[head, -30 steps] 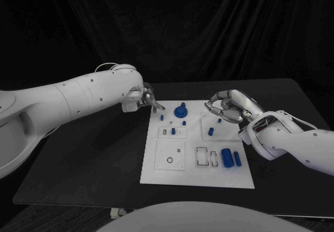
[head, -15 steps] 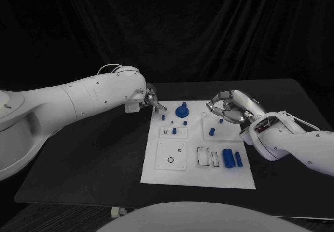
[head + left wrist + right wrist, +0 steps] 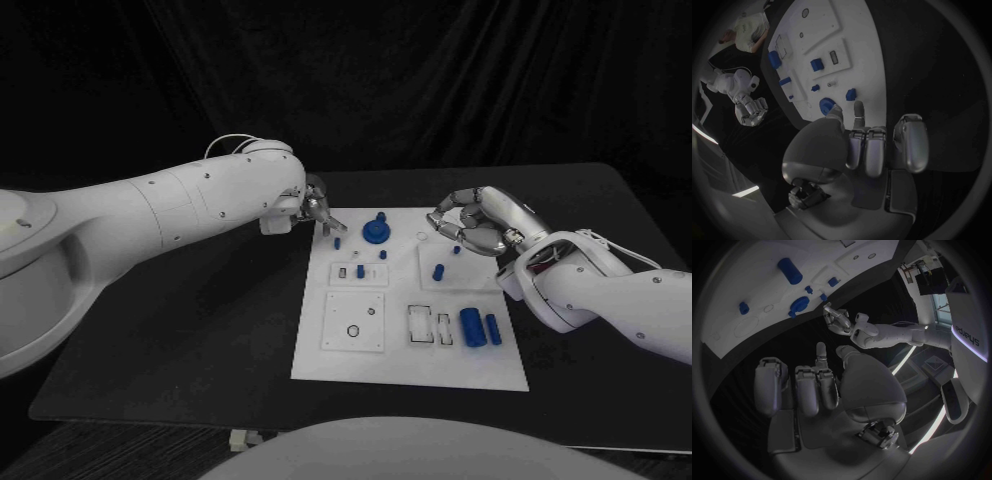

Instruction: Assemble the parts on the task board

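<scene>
One small blue peg (image 3: 338,242) lies at my left hand (image 3: 309,207) fingertips' five o'clock, the nearer hand. I read both hands, right hand (image 3: 483,224) included, as curled and empty.

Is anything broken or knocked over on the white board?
Nothing stands out. The white board lies flat on the black table, and the small blue pieces, like the round blue knob and the two blue cylinders, sit neatly on it. The left hand and the right hand hover near its far edge, holding nothing.
</scene>
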Tool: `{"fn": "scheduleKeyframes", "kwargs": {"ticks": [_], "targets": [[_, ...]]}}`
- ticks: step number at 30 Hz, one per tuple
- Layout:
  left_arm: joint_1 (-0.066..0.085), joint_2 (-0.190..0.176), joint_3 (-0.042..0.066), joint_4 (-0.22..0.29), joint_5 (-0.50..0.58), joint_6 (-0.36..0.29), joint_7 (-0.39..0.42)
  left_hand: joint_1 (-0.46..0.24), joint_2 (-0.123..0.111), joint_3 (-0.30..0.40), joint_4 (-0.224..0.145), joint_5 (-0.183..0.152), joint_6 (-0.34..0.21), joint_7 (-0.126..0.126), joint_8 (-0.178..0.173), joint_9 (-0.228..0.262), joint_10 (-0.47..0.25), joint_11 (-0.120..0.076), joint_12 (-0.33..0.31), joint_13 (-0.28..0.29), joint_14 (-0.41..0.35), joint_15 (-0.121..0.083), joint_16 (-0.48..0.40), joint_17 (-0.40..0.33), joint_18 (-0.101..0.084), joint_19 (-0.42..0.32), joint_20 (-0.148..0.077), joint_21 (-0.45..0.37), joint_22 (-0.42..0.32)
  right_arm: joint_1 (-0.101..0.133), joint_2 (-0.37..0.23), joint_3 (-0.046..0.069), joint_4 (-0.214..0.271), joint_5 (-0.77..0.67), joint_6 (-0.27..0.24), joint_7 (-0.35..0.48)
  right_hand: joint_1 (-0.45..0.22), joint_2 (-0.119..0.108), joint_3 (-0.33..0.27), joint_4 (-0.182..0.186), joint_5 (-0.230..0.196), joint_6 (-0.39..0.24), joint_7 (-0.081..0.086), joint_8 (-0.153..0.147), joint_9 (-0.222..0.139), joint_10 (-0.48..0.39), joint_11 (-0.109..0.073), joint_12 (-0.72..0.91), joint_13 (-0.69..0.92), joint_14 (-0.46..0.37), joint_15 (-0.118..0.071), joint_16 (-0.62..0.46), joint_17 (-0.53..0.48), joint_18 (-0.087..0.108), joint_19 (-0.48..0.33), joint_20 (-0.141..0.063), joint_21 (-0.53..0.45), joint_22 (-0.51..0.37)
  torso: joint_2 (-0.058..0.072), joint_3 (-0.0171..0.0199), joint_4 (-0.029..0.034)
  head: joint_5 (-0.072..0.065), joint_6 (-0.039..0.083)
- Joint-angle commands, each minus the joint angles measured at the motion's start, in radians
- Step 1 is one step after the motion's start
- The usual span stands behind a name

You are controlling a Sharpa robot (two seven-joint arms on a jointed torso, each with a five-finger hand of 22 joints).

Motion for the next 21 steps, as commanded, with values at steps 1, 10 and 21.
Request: {"fn": "scheduleKeyframes", "kwargs": {"ticks": [1,10,21], "targets": [[-0.005,0.005,0.001,0.000,-0.006,0.001,0.020,0.005,0.005,0.001,-0.003,0.006,-0.002,0.002,-0.007,-0.002,0.104,0.001,0.003,0.263,0.104,0.001,0.006,0.263,0.005,0.043,-0.003,-0.003,0.198,-0.002,-0.001,0.001,0.000,-0.006,0.006,-0.012,-0.007,0.004,-0.001,0.000,-0.005,-0.001,0.000,0.005,-0.001,0.108,-0.002,0.003,0.263,0.106,-0.001,0.003,0.263,0.010,-0.004,-0.001,-0.002,0.197,0.000,0.0001,0.0000,-0.001,0.000],[-0.009,0.011,0.001,-0.005,-0.006,0.016,0.001,0.009,0.005,0.002,-0.004,0.010,-0.003,0.002,-0.008,-0.002,0.104,0.001,0.003,0.263,0.104,0.001,0.006,0.263,0.005,0.043,-0.003,-0.003,0.198,-0.002,-0.002,0.001,0.001,-0.006,0.007,-0.013,-0.007,0.004,-0.001,0.000,-0.005,-0.001,0.000,0.005,-0.001,0.108,-0.002,0.003,0.263,0.106,-0.001,0.003,0.263,0.010,-0.004,-0.001,-0.002,0.197,0.000,0.0001,-0.0004,0.000,0.000],[-0.014,0.017,0.001,-0.006,-0.006,0.028,-0.009,0.017,0.006,0.004,-0.005,0.023,0.002,0.001,-0.008,-0.003,0.104,0.000,0.003,0.263,0.104,0.001,0.006,0.263,0.005,0.041,-0.004,-0.008,0.197,-0.002,-0.003,0.001,0.001,-0.006,0.008,-0.013,-0.007,0.004,-0.001,0.000,-0.005,-0.001,0.000,0.005,-0.001,0.108,-0.002,0.003,0.263,0.106,-0.001,0.003,0.263,0.010,-0.004,-0.001,-0.002,0.197,-0.001,0.0002,-0.0002,-0.001,0.000]]}}
